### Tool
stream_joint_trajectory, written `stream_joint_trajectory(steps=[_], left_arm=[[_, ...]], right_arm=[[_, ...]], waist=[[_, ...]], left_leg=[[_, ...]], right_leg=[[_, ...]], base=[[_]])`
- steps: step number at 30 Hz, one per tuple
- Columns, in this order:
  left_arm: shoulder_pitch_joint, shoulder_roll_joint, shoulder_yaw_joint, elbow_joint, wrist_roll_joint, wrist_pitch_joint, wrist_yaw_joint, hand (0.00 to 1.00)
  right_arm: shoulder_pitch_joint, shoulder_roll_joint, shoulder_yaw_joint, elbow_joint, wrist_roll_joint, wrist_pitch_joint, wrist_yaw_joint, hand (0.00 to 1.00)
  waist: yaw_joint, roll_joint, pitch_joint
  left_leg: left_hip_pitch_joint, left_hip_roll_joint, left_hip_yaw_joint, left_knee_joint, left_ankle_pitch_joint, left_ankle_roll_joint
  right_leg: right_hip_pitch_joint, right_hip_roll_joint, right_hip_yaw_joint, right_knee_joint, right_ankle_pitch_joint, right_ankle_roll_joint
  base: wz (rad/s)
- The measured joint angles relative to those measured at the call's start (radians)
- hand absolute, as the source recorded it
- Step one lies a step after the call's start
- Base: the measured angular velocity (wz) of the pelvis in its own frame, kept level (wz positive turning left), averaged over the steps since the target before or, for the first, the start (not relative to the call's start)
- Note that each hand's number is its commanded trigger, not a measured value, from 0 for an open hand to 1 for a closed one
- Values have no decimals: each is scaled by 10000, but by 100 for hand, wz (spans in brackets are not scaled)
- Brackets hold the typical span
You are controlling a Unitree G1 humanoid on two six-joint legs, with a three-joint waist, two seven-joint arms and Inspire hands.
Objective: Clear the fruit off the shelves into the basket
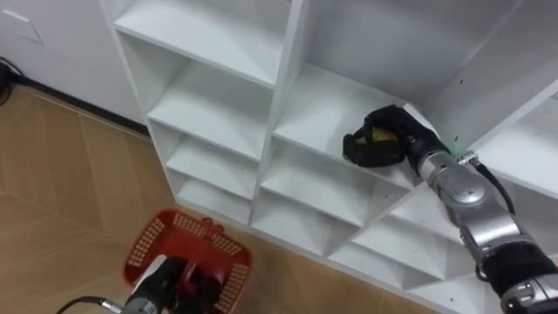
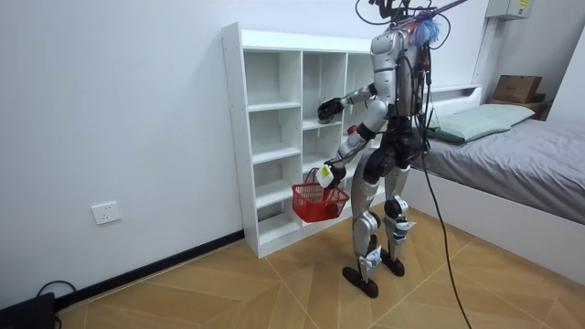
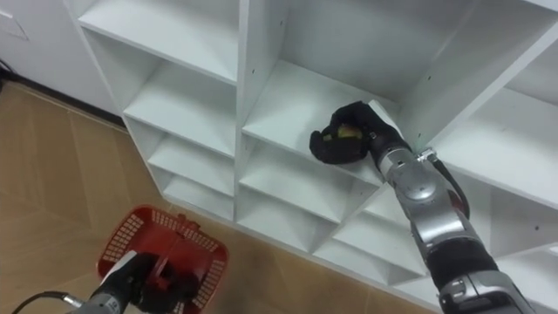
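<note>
White laminate closet (image 1: 209, 109) takes up most of my head cams: open cubbies in cols & rows. Per the room cam the robot stands upright on both feet right in front of it, facing the shelves. Next in size is the red plastic basket (image 1: 139, 249), which hangs low in front of the closet's bottom rows, over the wood floor (image 1: 70, 174) and apart from the closet. Left hand (image 1: 170, 281) sits on top of it, fingers clenched on the basket & carrying it from above. Can't tell if anything's inside, since the hand covers the middle. Right hand (image 1: 397, 122) is reached into the closet's middle col., second row from the top per the room cam, low over that shelf board near its front edge. Its fingers & thumb are curled round a small yellowish fruit (image 1: 381, 136), so it's grasping it. The fruit is too wrapped up to say what kind. So the fruit is in the right hand, inside the closet, well above the basket. My est. of progress: the grasp looks made, the transfer isn't. Left to do: draw the hand out of the cubby, lower it to the basket, let go. The other cubbies I can see look bare but for a red fruit in the col. to the right, so this isn't the last piece. I can't confirm that's all, as the closet's edges run out of frame.
</note>
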Motion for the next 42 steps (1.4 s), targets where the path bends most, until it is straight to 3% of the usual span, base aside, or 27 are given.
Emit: stream_joint_trajectory(steps=[6, 10, 15, 20, 28, 32, 38, 42], left_arm=[[-171, -13, 2, 0, -30, -32, -33, 100], [-222, -140, -50, 3, -229, -81, 6, 100], [-225, -384, -391, 6, -276, -165, 29, 100], [-242, -655, -395, -14, -708, -425, 13, 100], [-340, -798, -631, -20, -1858, -622, -46, 100], [-350, -879, -697, -99, -2186, -729, -43, 100], [-365, -890, -873, -369, -2223, -1027, -71, 100], [-368, -885, -877, -420, -2223, -1126, -61, 100]], right_arm=[[132, 21, 35, -587, 132, -20, -9, 100], [890, 318, 32, -1368, 163, -88, -120, 100], [1799, 718, 3, -2137, 248, -276, -171, 100], [2673, 964, 32, -2994, 193, -302, -85, 100], [3342, 1150, 205, -3608, 242, -304, 26, 100], [3357, 1475, 238, -3754, 238, -304, 326, 100], [3445, 1778, 432, -3842, 60, -327, 512, 100], [3640, 1834, 441, -3766, -284, -374, 712, 100]], waist=[[-159, 87, -14], [-386, 159, -25], [-689, 480, -98], [-767, 760, -185], [-1061, 1092, -170], [-1124, 1134, -156], [-1308, 1143, -147], [-1313, 1140, -138]], left_leg=[[-2, 9, 89, -17, 0, 2], [103, 16, 152, -56, -3, 6], [124, 17, 172, -64, -5, 11], [280, 150, 562, -196, -2, -3], [270, 190, 782, -217, 7, -14], [445, 222, 1029, -359, 7, -10], [435, 223, 1048, -393, 7, -9], [373, 233, 1164, -467, 7, -8]], right_leg=[[-51, 4, 61, 7, 8, 7], [30, -5, 83, 1, 9, 9], [1, 7, 188, 3, 12, 14], [-79, 94, 589, 41, 41, -33], [-288, 97, 837, 184, 58, -59], [-316, 123, 1131, 222, 59, -58], [-356, 136, 1194, 188, 58, -57], [-547, 136, 1352, 256, 57, -55]], base=[[-4], [-1], [-4], [-21], [-10], [-19], [-2], [-12]])
